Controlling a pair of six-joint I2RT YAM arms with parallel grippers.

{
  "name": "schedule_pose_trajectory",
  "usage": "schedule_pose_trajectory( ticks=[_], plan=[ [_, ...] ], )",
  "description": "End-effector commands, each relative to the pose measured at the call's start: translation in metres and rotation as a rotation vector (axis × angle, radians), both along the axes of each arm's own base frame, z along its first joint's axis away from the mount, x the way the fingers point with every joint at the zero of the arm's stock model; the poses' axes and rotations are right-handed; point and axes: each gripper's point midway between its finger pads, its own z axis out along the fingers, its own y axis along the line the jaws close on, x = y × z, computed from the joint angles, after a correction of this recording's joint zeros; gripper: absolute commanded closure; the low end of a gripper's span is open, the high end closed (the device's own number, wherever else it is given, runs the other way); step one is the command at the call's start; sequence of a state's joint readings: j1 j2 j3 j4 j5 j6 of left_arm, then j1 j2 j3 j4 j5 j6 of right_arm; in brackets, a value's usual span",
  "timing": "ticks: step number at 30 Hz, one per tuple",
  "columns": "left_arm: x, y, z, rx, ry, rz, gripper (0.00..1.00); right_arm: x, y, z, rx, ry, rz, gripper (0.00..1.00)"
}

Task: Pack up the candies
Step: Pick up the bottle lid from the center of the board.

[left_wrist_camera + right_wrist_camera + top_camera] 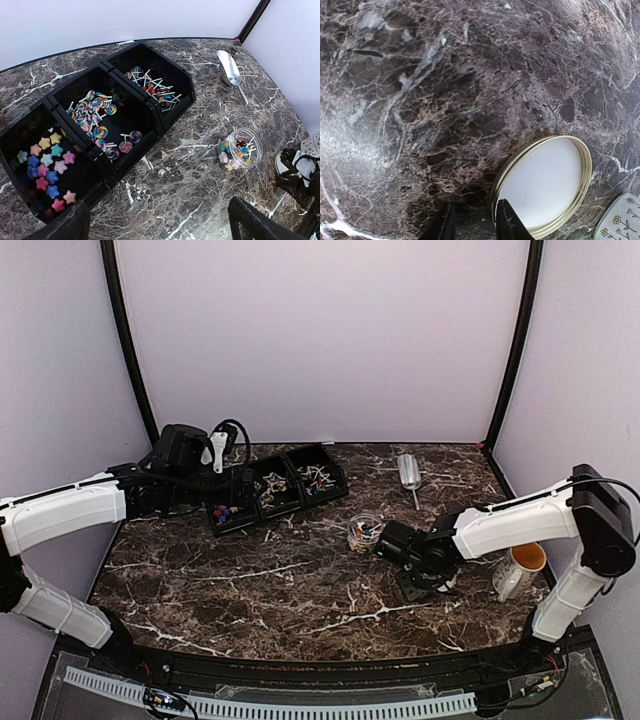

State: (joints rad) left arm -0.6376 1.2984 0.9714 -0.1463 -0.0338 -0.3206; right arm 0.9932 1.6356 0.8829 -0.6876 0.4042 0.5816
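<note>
The candies (47,165), matt stars and white-sticked swirl lollipops, lie in three black plastic bins (172,111) just ahead of my left gripper (160,227), whose jaws gape wide. More candies fill the clear glass jar (240,148) to its right. They look light, hard and slippery, so I would pinch lollipops by their sticks. My right gripper (476,206) straddles the rim of the round gold-edged lid (545,185) on the glossy marble table (420,100). Its fingers are narrow, and I cannot tell whether they pinch it.
</note>
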Motion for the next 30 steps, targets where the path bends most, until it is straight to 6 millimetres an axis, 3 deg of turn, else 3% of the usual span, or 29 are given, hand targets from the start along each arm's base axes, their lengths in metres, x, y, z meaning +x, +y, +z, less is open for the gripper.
schedule_pose_trajectory(
  ticks=[1, 15, 30],
  plan=[
    [-0.001, -0.002, -0.002, -0.015, 0.001, -0.004, 0.01, 0.0, -0.005, -0.002, -0.055, -0.028, -0.001, 0.72],
    [-0.002, -0.001, -0.009, -0.01, 0.017, 0.001, 0.01, -0.002, -0.011, -0.001, -0.259, -0.105, 0.045, 0.73],
    [-0.002, -0.002, -0.012, -0.016, 0.025, -0.003, 0.01, -0.006, -0.011, -0.003, -0.343, -0.145, 0.063, 0.87]
  ],
)
